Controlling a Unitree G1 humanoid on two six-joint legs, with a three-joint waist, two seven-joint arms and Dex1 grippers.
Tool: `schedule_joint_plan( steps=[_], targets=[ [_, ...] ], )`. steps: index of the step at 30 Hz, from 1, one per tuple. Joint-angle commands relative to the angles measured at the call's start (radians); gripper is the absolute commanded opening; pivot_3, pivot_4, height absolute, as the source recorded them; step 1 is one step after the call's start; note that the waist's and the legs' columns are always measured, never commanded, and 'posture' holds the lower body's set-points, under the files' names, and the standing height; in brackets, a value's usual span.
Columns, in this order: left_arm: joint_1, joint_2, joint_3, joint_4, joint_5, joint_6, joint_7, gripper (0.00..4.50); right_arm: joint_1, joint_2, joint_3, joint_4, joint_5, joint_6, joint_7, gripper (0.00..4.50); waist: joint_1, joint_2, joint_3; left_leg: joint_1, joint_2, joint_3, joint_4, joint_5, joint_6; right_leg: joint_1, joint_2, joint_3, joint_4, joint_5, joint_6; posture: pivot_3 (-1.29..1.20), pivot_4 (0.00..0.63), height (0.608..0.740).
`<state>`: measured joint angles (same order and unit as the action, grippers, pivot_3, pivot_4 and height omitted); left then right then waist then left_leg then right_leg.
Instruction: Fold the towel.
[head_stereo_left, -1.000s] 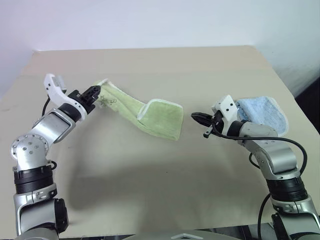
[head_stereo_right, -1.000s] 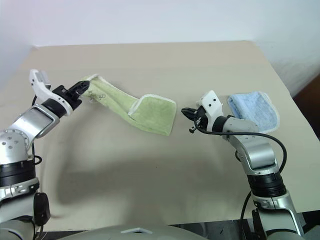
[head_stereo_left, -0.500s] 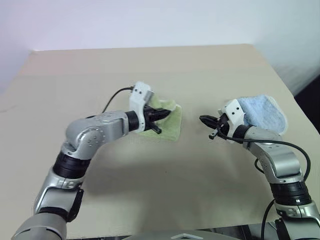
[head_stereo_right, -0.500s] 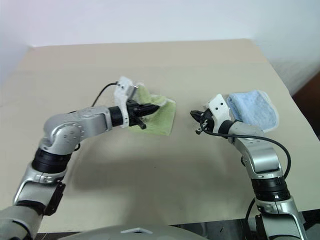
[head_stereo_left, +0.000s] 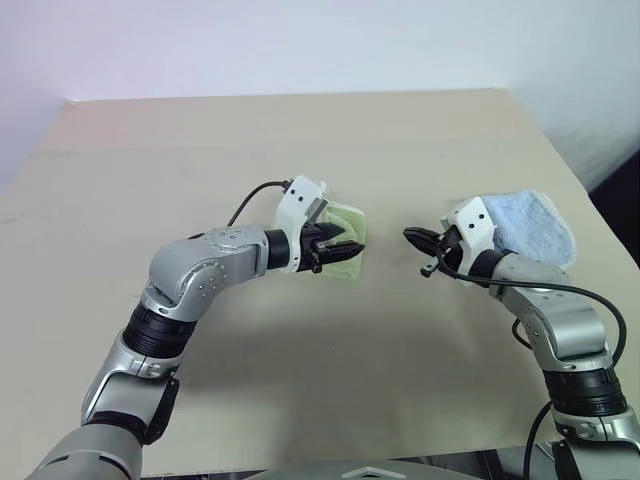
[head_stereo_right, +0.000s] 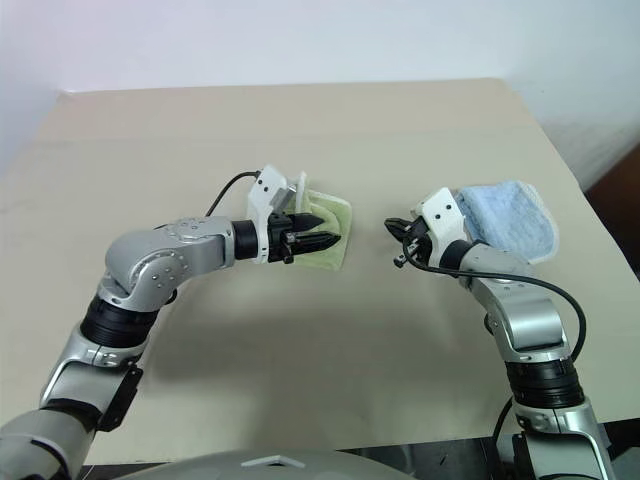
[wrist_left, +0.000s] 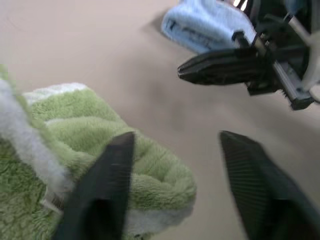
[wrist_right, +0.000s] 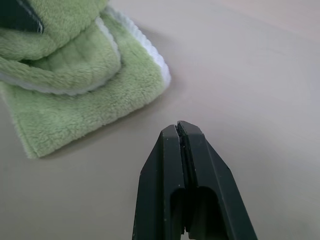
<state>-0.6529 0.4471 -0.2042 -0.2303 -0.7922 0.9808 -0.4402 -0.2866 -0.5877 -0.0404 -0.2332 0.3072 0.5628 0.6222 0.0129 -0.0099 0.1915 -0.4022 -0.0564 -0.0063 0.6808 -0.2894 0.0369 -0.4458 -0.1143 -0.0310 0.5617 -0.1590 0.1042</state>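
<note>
The light green towel (head_stereo_left: 349, 217) lies doubled over on itself in the middle of the tan table (head_stereo_left: 300, 350), its white edging showing along the folds. My left gripper (head_stereo_left: 347, 249) hovers right over the towel's top layer, pointing toward the right arm. Its fingers (wrist_left: 107, 170) stand apart, and the rounded fold of the towel (wrist_left: 75, 120) lies loose by one of them. A short way to the towel's right, my right gripper (head_stereo_left: 411, 237) is shut and empty, its tips (wrist_right: 179, 131) aimed at the towel's (wrist_right: 75, 90) right edge.
A smaller light blue towel (head_stereo_left: 530, 225) lies folded behind my right wrist, near the table's right edge. The bare tabletop stretches wide to the left, back and front.
My left arm swung right, carrying the towel's left end over onto its right half, and the gripper has opened there. The right gripper stayed nearly in place, shut.
</note>
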Motion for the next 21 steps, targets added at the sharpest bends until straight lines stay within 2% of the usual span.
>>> schedule_joint_plan(
  steps=[1, 2, 3, 9, 14, 17, 21],
  targets=[
    [0.003, -0.016, 0.063, -0.041, -0.027, 0.016, -0.021, 4.05, -0.016, -0.003, -0.020, -0.030, 0.003, -0.004, -0.008, 0.00, 0.000, 0.000, 0.000, 0.000, 0.000, 0.000, 0.000, 0.000, 0.000, 0.000, 0.000, 0.000, 0.000, 0.000, 0.000, 0.00, 0.150, 0.728],
    [0.003, -0.020, 0.070, -0.043, -0.027, 0.021, -0.023, 4.41, -0.017, -0.003, -0.019, -0.029, 0.002, -0.005, -0.007, 0.00, 0.000, 0.000, 0.000, 0.000, 0.000, 0.000, 0.000, 0.000, 0.000, 0.000, 0.000, 0.000, 0.000, 0.000, 0.000, 0.00, 0.150, 0.728],
    [0.004, -0.024, 0.076, -0.045, -0.025, 0.025, -0.025, 4.49, -0.018, -0.003, -0.019, -0.028, 0.002, -0.005, -0.008, 0.00, 0.000, 0.000, 0.000, 0.000, 0.000, 0.000, 0.000, 0.000, 0.000, 0.000, 0.000, 0.000, 0.000, 0.000, 0.000, 0.00, 0.150, 0.728],
    [-0.018, -0.018, 0.256, -0.018, -0.050, -0.009, 0.007, 4.49, -0.039, 0.001, -0.007, -0.019, -0.001, -0.010, -0.007, 0.00, 0.000, 0.000, 0.000, 0.000, 0.000, 0.000, 0.000, 0.000, 0.000, 0.000, 0.000, 0.000, 0.001, 0.000, 0.000, 0.00, 0.150, 0.728],
    [-0.030, -0.006, 0.275, -0.002, 0.001, -0.031, 0.007, 4.49, -0.054, 0.005, -0.005, -0.012, -0.008, -0.020, -0.012, 0.00, 0.002, 0.000, 0.000, 0.001, 0.000, 0.000, 0.001, 0.000, 0.000, 0.001, 0.000, 0.000, 0.001, 0.000, 0.000, 0.00, 0.150, 0.728],
    [-0.011, 0.061, 0.289, 0.081, 0.120, -0.137, -0.011, 3.89, -0.164, 0.069, -0.004, -0.015, 0.036, 0.001, -0.029, 0.00, -0.009, 0.001, 0.000, 0.000, -0.001, 0.000, 0.001, 0.000, 0.000, 0.000, 0.000, 0.000, 0.001, 0.000, 0.001, 0.00, 0.150, 0.728],
    [0.040, 0.106, 0.263, 0.116, 0.192, -0.227, -0.080, 2.56, -0.258, 0.138, 0.036, -0.002, 0.044, 0.024, -0.038, 0.00, -0.018, 0.001, 0.000, 0.003, 0.000, 0.001, 0.000, 0.001, -0.001, 0.000, 0.001, 0.001, 0.003, 0.001, 0.001, 0.00, 0.150, 0.728]
  ],
)
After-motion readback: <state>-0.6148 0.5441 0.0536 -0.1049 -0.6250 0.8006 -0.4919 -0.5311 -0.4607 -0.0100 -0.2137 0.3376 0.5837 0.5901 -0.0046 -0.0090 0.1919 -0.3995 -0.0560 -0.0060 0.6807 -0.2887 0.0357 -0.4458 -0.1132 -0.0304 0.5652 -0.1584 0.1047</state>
